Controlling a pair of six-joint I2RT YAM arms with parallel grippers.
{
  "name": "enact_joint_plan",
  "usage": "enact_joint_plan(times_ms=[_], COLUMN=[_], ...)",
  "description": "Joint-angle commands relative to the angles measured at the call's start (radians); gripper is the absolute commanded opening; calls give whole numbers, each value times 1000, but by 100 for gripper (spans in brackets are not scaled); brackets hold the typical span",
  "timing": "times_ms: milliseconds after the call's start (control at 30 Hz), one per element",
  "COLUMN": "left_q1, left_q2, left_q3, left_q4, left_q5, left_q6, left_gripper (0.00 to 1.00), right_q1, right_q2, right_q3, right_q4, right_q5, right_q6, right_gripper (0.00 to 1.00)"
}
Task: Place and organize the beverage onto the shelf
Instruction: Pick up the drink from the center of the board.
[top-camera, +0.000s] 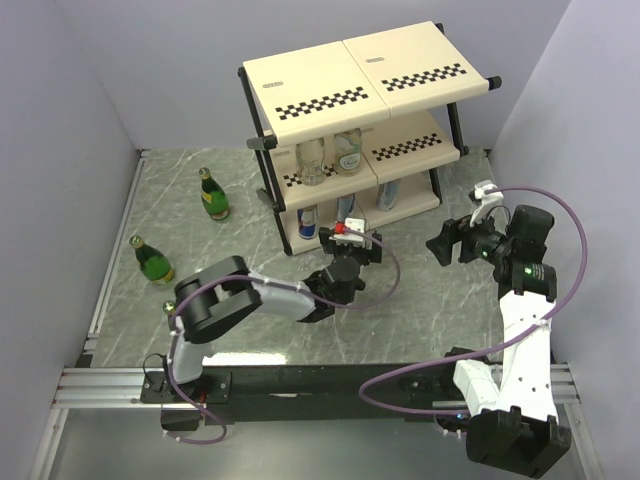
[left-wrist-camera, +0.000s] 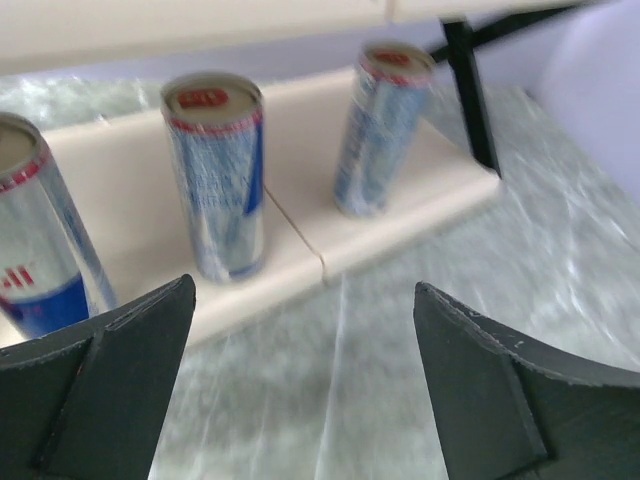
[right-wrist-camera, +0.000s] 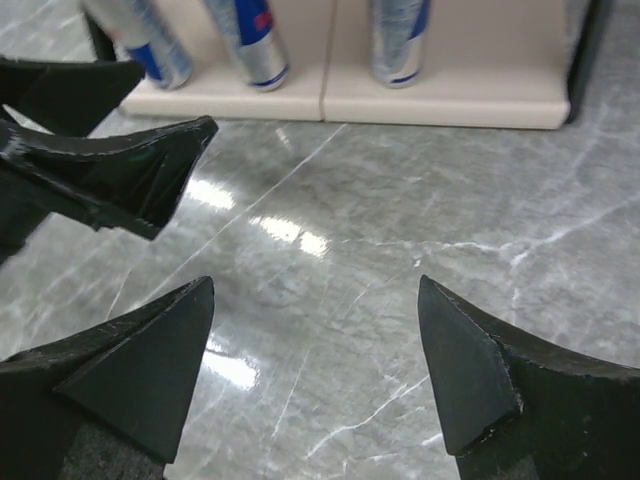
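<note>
From above, the shelf (top-camera: 300, 80) holds two clear bottles (top-camera: 330, 155) on its middle level and three cans (top-camera: 308, 217) at the bottom. Two green bottles (top-camera: 212, 195) sit on the table (top-camera: 240, 230) at the left (a third may hide by the arm). They look like the next job, so an arm must reach over.

Left wrist: the left gripper (left-wrist-camera: 305, 290) is wide and empty, facing the cans.

Right wrist: the right gripper (right-wrist-camera: 317, 283) is wide and empty too.
</note>
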Motion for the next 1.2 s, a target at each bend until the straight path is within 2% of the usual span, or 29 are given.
enact_joint_plan(times_ms=[0,33,133,200,333,467,533,733,833,867,1000,1167], left_q1=[-16,-22,-31,-31,-31,-25,-14,68,113,128,219,332], left_q2=[-140,-165,-254,-314,-435,-589,-616,-682,-761,-810,-926,-1068], left_q3=[-55,-67,-113,-147,-230,-307,-321,-350,-382,-387,-385,-400], left_q4=[-230,-323,-449,-566,-715,-833,-922,-1075,-1085,-1098,-1154,-1198], left_q5=[88,114,226,317,397,368,343,300,303,299,274,256], left_q6=[-176,-192,-229,-235,-279,-322,-351,-479,-519,-528,-560,-575], left_gripper=[96,96,95,93,93,94,94,94,92,92,90,89], right_q1=[-7,-7,-7,-7,-4,2,8,25,26,26,29,36], right_q2=[-24,-29,-36,-36,-24,-4,5,-13,-16,-16,-6,-13], right_q3=[29,31,40,38,43,49,60,35,23,22,20,3], right_q4=[-71,-85,-190,-236,-294,-342,-395,-337,-310,-302,-267,-233], right_q5=[-93,-132,-211,-251,-283,-312,-341,-312,-295,-289,-268,-249], right_q6=[-112,-150,-306,-369,-442,-491,-549,-480,-446,-437,-391,-370], right_gripper=[90,91,94,95,95,94,93,90,85,79,68,66])
